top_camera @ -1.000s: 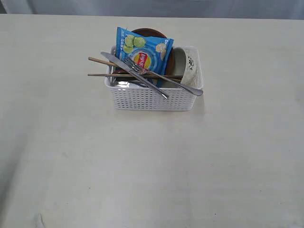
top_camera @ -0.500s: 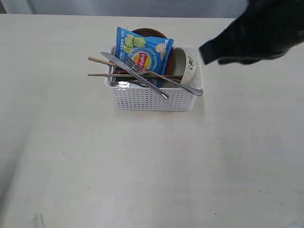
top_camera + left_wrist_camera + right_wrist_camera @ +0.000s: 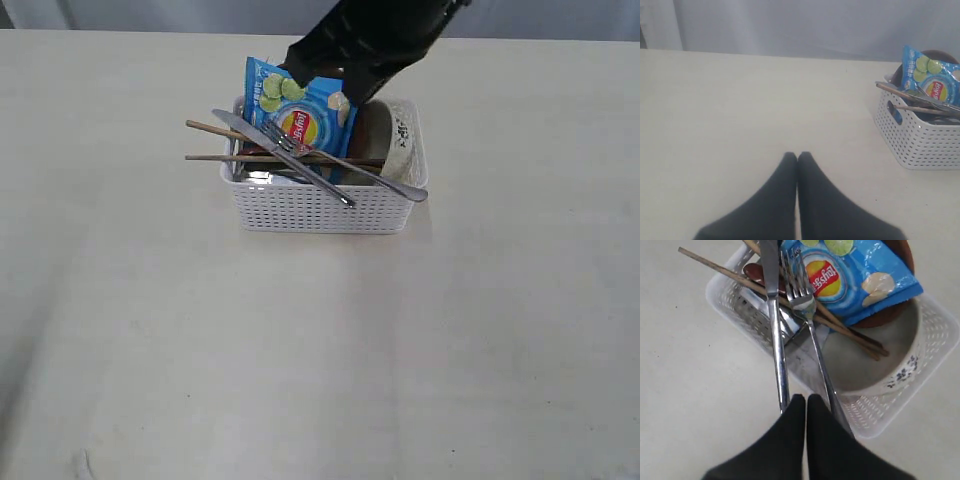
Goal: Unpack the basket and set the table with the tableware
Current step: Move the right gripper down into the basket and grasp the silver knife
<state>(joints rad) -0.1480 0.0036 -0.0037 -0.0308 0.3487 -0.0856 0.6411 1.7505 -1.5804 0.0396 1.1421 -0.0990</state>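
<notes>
Well, caught the right gripper [image 3: 806, 399] fully closed, fingers [image 3: 790, 440] pressed flat together, nothing pinched between them. Saw it poised over the basket [image 3: 727, 297], tips lined up with the gap between the knife [image 3: 774, 320] handle and the fork [image 3: 812, 335] handle. Could not tell whether it touched either. From the outside camera, made out only its dark arm [image 3: 370, 40] across the back of the basket, covering the upper edge of the chip bag [image 3: 300, 115].

Found the left gripper [image 3: 797, 156] closed too, empty, high over bare table [image 3: 715, 100] and well apart from the basket.

Now the basket itself: white, sides full of small holes, flared rim. Sat toward the far middle of the table, fully packed. Saw knife and fork crossed on top, the fork handle poking out past the front right corner. Spotted the chopsticks [image 3: 215, 130] jutting out over the left rim, under the knife. Noted the blue chip bag propped up at the back, a brown plate [image 3: 905, 255] behind it, and a cream bowl [image 3: 400, 140] tipped on its side at the right end, a small dark pattern on its outside.
</notes>
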